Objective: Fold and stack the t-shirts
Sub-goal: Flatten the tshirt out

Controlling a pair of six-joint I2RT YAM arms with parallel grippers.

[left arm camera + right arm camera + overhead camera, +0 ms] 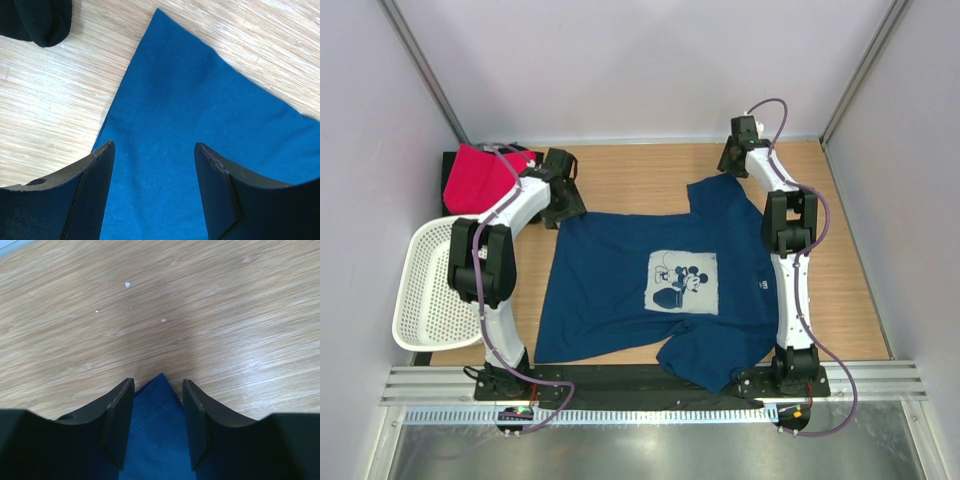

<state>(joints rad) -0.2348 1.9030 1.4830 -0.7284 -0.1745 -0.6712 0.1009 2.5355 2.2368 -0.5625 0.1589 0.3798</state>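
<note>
Grasp depth: your right gripper (157, 382) and left gripper (154, 145) stand unclenched over navy t-shirt (620, 290) corners; straddle more cloth before clamping

The navy t-shirt (620, 290) lies spread flat in the middle of the counter (840, 250), white cartoon print (682, 282) facing up, one sleeve reaching the near edge. The pink-red t-shirt (475, 178) sits folded in the far left corner, on the black t-shirt (449, 165).
</note>
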